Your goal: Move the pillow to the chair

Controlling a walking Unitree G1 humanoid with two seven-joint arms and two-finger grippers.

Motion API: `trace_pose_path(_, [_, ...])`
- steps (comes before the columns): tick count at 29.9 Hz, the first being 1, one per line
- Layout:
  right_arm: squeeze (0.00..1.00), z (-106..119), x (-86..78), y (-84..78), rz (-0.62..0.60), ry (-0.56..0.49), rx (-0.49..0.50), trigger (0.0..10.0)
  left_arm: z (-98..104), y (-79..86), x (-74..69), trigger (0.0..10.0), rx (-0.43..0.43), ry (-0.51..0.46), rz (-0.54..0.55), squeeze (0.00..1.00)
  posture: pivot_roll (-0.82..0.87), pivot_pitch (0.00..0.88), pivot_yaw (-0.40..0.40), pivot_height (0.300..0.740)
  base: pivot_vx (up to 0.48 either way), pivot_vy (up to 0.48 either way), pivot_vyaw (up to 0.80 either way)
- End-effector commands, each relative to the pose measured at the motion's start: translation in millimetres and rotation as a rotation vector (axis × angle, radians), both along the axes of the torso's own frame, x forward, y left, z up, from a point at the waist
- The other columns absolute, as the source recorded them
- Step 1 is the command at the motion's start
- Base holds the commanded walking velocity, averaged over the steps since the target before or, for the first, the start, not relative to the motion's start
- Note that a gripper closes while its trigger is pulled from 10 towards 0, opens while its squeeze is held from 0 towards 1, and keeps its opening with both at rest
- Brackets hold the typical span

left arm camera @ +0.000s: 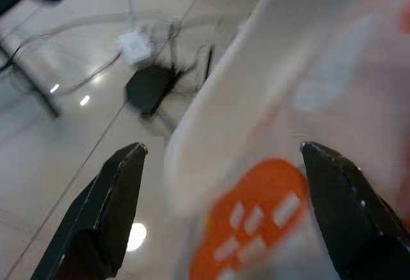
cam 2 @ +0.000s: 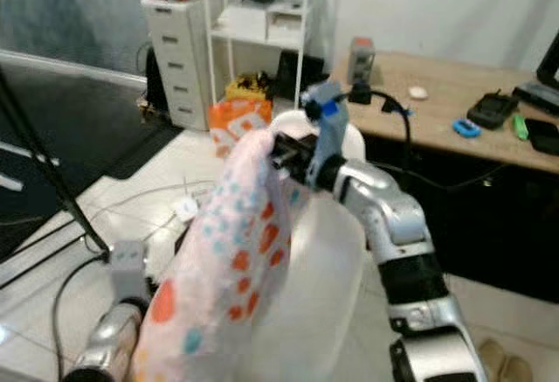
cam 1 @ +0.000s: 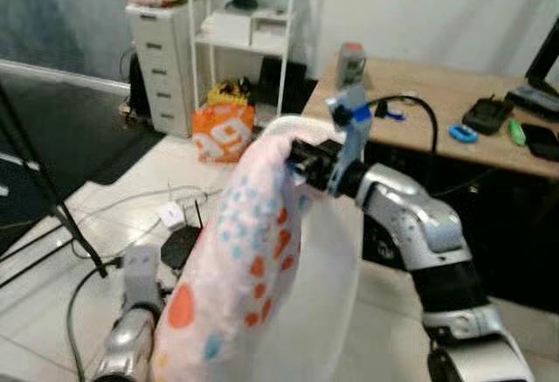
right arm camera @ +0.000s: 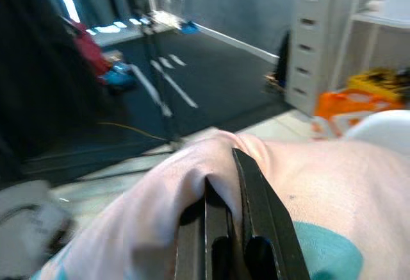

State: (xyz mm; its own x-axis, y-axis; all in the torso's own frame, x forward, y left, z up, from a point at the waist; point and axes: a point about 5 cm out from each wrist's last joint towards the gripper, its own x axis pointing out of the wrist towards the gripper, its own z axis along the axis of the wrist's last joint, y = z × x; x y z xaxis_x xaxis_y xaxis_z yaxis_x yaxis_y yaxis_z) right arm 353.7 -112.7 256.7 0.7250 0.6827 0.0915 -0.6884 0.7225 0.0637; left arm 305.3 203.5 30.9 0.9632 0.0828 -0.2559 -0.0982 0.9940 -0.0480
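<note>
A white pillow [cam 1: 249, 260] with orange and blue dots hangs upright in front of me, over a white chair [cam 2: 327, 268]. My right gripper [cam 1: 293, 162] is shut on the pillow's top corner; in the right wrist view its fingers [right arm camera: 250, 229] pinch the pink fabric [right arm camera: 333, 190]. My left gripper [left arm camera: 224, 209] is open at the pillow's lower part [left arm camera: 307, 132], one finger on each side of the cloth's edge. The left arm [cam 1: 131, 312] rises from below, beside the pillow.
A wooden desk [cam 1: 437, 102] with a phone and small items stands to the right. White drawers [cam 1: 166, 59] and a shelf [cam 1: 249, 24] are at the back, with an orange bag [cam 1: 224, 131] on the floor. Cables and a black box [cam 1: 179, 244] lie on the tiles.
</note>
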Motion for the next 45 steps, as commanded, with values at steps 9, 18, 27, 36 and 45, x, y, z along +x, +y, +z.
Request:
trace_pose_path(9, [0.00, 26.0, 20.0, -34.0, -0.392, -0.182, -0.200, 10.0, -12.7, 9.3, -12.1, 10.0, 0.000, 0.054, 0.022, 0.00, -0.18, 0.000, -0.056, 0.740, 0.000, 0.000, 0.00])
trace_pose_path(18, [0.00, -10.9, 28.4, -103.1, -0.845, -0.060, -0.547, 10.0, -12.3, 8.0, -12.0, 10.0, -0.005, 0.050, 0.006, 0.00, -0.18, 0.001, -0.052, 0.740, 0.000, 0.000, 0.00])
trace_pose_path(27, [0.00, 14.7, 23.0, -156.5, -1.101, -0.184, -0.737, 10.0, -11.5, 8.6, -11.8, 10.0, -0.003, 0.048, -0.013, 0.00, -0.19, 0.009, -0.039, 0.740, 0.000, 0.000, 0.00])
trace_pose_path(36, [0.00, -39.7, 25.8, -138.7, -0.944, 0.054, -0.761, 10.0, -9.9, 8.0, -10.4, 10.0, -0.003, 0.043, -0.025, 0.00, -0.18, 0.021, -0.038, 0.740, 0.000, 0.000, 0.00])
trace_pose_path(45, [0.00, -60.4, 33.1, -126.8, -0.840, 0.185, -0.541, 10.0, -13.0, 11.9, -14.8, 10.0, -0.001, 0.053, -0.019, 0.00, -0.18, 0.023, -0.039, 0.740, 0.000, 0.000, 0.00])
